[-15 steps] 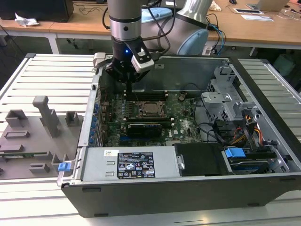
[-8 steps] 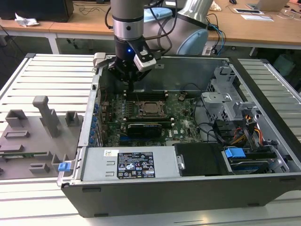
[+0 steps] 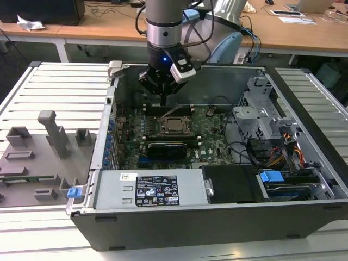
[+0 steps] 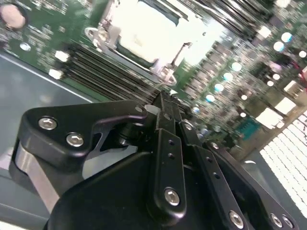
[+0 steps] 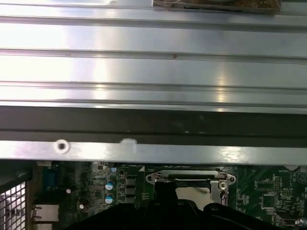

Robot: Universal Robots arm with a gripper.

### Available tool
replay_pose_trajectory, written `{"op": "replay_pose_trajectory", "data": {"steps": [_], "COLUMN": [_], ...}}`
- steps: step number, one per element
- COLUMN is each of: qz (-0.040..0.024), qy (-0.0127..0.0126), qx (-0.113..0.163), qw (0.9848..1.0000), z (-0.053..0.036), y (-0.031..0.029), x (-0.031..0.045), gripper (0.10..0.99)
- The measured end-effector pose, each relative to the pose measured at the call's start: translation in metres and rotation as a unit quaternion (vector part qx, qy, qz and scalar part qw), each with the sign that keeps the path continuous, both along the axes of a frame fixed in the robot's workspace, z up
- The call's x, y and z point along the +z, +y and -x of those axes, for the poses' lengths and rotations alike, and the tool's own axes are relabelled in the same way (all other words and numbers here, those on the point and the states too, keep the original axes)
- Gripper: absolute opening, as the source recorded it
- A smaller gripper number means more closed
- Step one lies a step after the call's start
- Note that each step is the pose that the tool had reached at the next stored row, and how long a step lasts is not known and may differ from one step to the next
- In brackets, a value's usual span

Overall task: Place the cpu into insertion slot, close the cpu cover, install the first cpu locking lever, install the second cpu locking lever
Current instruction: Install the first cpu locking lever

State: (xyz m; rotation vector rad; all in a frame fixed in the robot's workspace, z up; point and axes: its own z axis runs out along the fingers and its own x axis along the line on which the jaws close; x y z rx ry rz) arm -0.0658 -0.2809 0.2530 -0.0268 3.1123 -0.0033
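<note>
- Judging by the layout, the step in hand is a locking lever. The black two-fingered hand (image 4: 160, 97) would do best to press with its tip squarely on the lever's end. It should sweep the lever down and under its catch in one steady arc, and stay off the chip and the memory slots beside it.
- The hand's fingers are pressed together at their tips, and nothing is visible between them. In the exterior view the tip points straight down at the rear edge of the socket, and whether it touches anything cannot be told.
- Just beyond the fingertips in the second wrist view lies the cpu, a flat square chip with a pale silver-grey top (image 4: 144, 38). It sits in the insertion slot, a small square dark socket ringed by silver metal (image 3: 165, 126).
- The cpu cover, a thin silver frame plate with a square cutout (image 5: 189, 175), appears to lie down over the chip.
- What looks like a thin silver lever rod (image 3: 174, 111) stands slanted just behind the socket.
- The socket belongs to a green circuit board (image 3: 212, 128) inside an open dark-grey computer case (image 3: 217, 217), which rests on a ribbed grey metal surface (image 3: 54, 87).
</note>
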Motion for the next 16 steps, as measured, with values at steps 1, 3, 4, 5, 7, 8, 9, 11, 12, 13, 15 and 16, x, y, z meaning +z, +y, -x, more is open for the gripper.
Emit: {"op": "replay_pose_trajectory", "data": {"steps": [1, 3, 4, 5, 7, 8, 9, 11, 12, 13, 15, 16], "qz": [0.0000, 0.0000, -0.0002, -0.0011, -0.0034, -0.0055, -0.0102, -0.0145, -0.0144, -0.0145, -0.0145, -0.0144], "qy": [0.0001, 0.0002, 0.0002, 0.0002, 0.0003, 0.0004, 0.0003, 0.0002, 0.0003, 0.0003, 0.0003, 0.0003], "qx": [0.000, 0.000, 0.000, 0.000, 0.000, 0.000, 0.000, 0.000, 0.000, 0.000, 0.001, 0.001], "qw": [1.0000, 1.0000, 1.0000, 1.0000, 1.0000, 1.0000, 0.9999, 0.9999, 0.9999, 0.9999, 0.9999, 0.9999], "z": [-0.0035, -0.0126, -0.0149, -0.0163, -0.0172, -0.0175, -0.0178, -0.0186, -0.0190, -0.0194, -0.0211, -0.0221], "y": [0.0000, 0.0000, 0.0000, 0.0000, -0.0001, -0.0001, -0.0001, -0.0002, -0.0003, -0.0002, -0.0001, 0.0001], "x": [-0.0004, -0.0018, -0.0023, -0.0029, -0.0037, -0.0043, -0.0053, -0.0077, -0.0091, -0.0105, -0.0129, -0.0138], "gripper": [0.110, 0.110, 0.110, 0.110, 0.110, 0.110, 0.110, 0.110, 0.110, 0.110, 0.110, 0.110]}}
